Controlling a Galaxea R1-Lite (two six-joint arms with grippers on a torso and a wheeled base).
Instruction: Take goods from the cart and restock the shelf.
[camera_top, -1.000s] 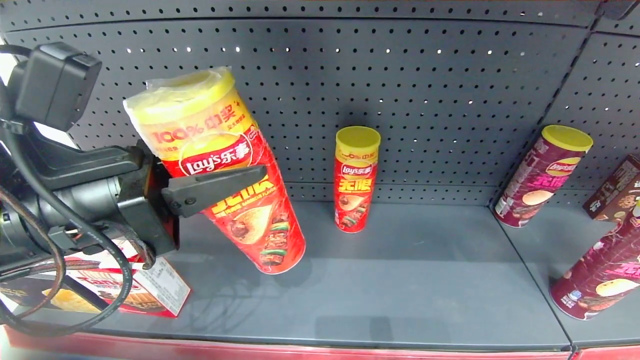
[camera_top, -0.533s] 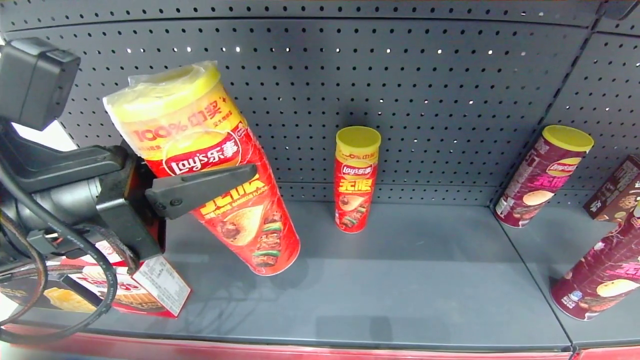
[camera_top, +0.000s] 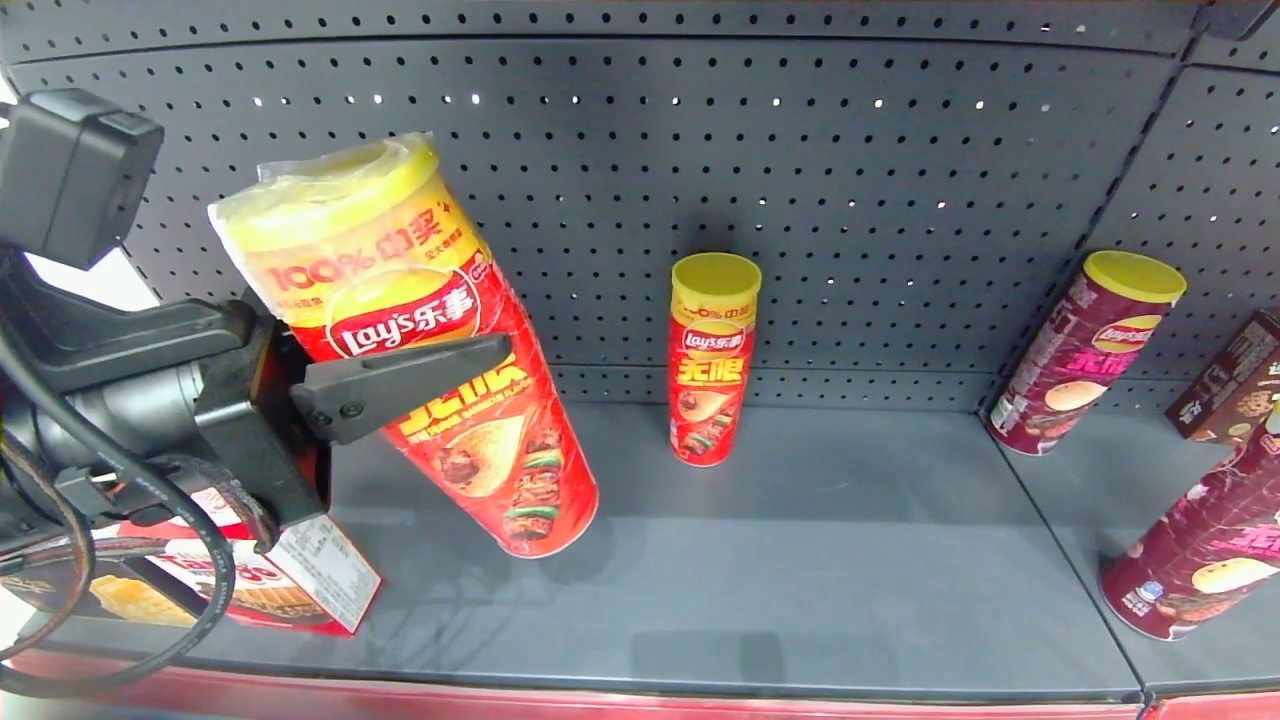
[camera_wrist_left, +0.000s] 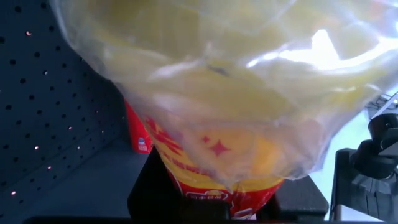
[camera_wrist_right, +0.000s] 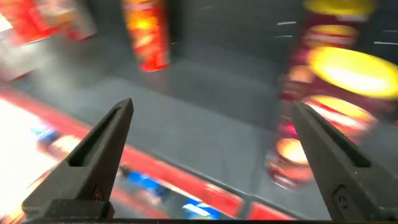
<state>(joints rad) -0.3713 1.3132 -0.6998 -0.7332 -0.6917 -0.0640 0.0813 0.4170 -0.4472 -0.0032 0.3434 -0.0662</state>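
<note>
In the head view, your left hand (camera_top: 450, 335) is shut tight on the big red chip can (camera_top: 500, 460). The can has a yellow lid under clear wrap. It tilts, with its top leaning back past the hand and its bottom down by the shelf (camera_top: 800, 580). You cannot tell if the bottom touches the shelf. A red box (camera_top: 300, 580) lies flat just under the hand. A small red chip can (camera_top: 712, 360) stands up straight, out past the fingertip, close to the peg wall (camera_top: 800, 150). Far off on the other side, a purple chip can (camera_top: 1085, 350) leans by the wall. Another purple can (camera_top: 1200, 550) sits nearer the front edge.

In the left wrist view, the wrapped yellow top of the big red chip can (camera_wrist_left: 236, 93) is right up close in the hand. The small red chip can (camera_wrist_left: 138, 130) stands beyond it on the shelf.

In the right wrist view, your right hand (camera_wrist_right: 212, 106) is spread wide open and holds nothing. It hangs over the front of the shelf (camera_wrist_right: 205, 124). A red chip can (camera_wrist_right: 146, 34) stands past one finger (camera_wrist_right: 93, 162). A purple chip can (camera_wrist_right: 323, 112) is near the other.
</note>
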